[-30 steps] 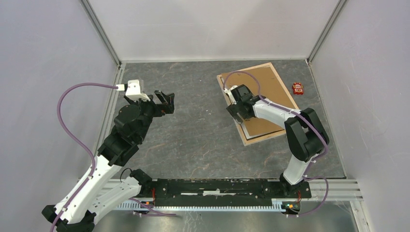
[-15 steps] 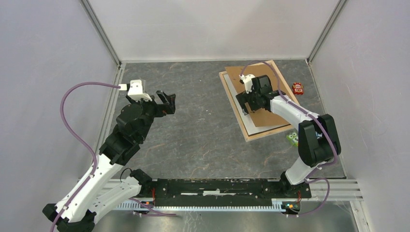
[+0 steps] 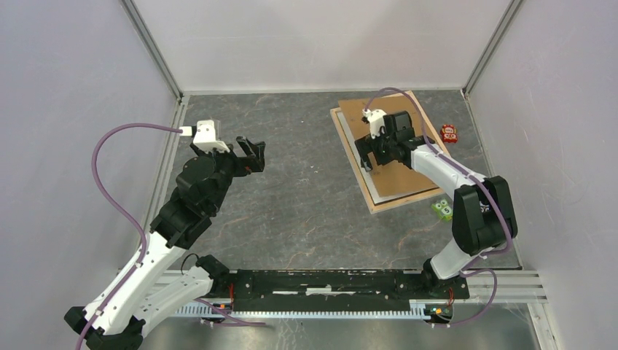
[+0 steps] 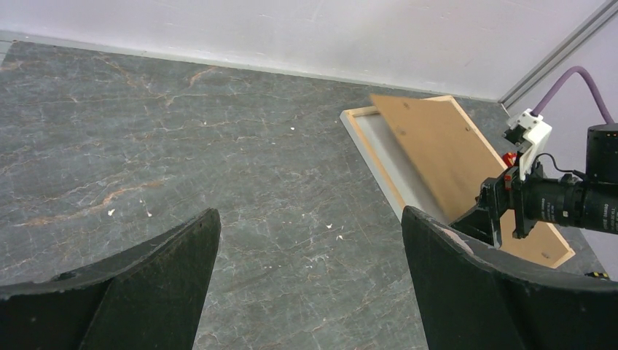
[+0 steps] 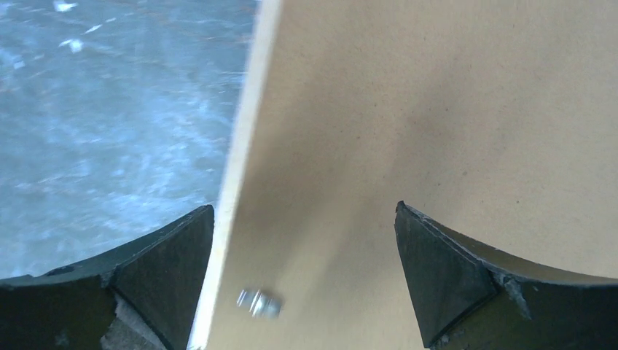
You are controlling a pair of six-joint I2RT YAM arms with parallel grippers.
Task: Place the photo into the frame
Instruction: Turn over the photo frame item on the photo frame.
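Note:
The pale wooden frame lies flat at the back right. The brown backing board sits askew on it, its left edge raised, as the left wrist view shows. A grey-white sheet shows inside the frame's left part; I cannot tell if it is the photo. My right gripper is at the board's left edge, jaws wide apart over the board, near a small metal clip. My left gripper is open and empty above the table's left side.
A small red object lies right of the frame near the wall. A small green object lies by the frame's near right corner. Walls close the table on three sides.
The right gripper moved from the frame's near left edge toward the back. The board's left edge rose and the board shifted right, uncovering the grey-white sheet. The left arm stayed still.

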